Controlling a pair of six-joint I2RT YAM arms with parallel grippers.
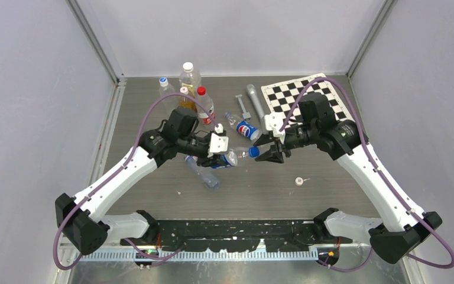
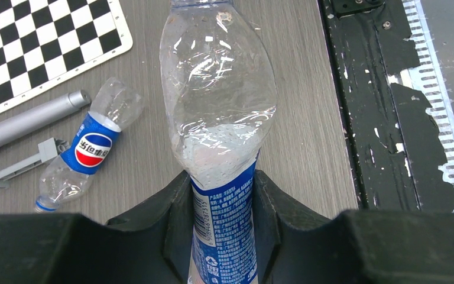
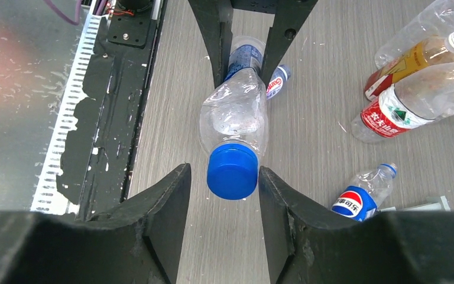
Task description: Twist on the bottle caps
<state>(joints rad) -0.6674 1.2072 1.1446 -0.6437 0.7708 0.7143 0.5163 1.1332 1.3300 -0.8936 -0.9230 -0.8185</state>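
Observation:
My left gripper is shut on the blue label of a clear bottle and holds it level above the table, neck toward the right arm. A blue cap sits on that bottle's mouth. My right gripper straddles the cap, open, with a gap on one side and the other finger close against it. In the top view the two grippers meet at mid-table, the left and the right. A Pepsi-labelled bottle and a plain clear bottle lie on the table. One white cap lies loose.
An amber-liquid bottle, a red-capped bottle and two more bottles stand at the back left. A checkerboard, a grey cylinder and a small grey tool lie at the back right. Walls enclose three sides.

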